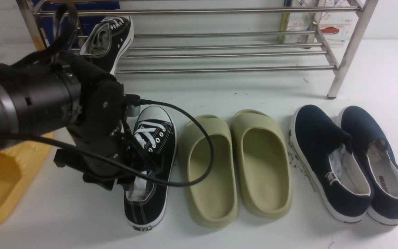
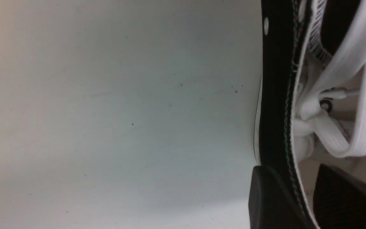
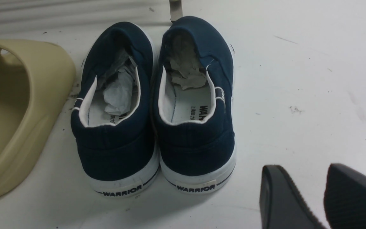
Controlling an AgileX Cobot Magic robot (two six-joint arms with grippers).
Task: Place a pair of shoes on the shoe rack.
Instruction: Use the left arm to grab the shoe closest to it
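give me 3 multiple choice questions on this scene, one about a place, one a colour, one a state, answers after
1. Where is the far black sneaker?
A) on the shoe rack, at its left end
B) on top of the robot's arm
C) in a cardboard box

2. What colour are the slides?
A) red
B) olive green
C) white

3. How is the right gripper?
A) shut on a sneaker
B) shut on a slide
C) open, holding nothing

Answers:
1 A, it leans tilted on the rack's bars at the left end.
2 B, both are a dull olive green.
3 C, its jaws stand apart with nothing between them.
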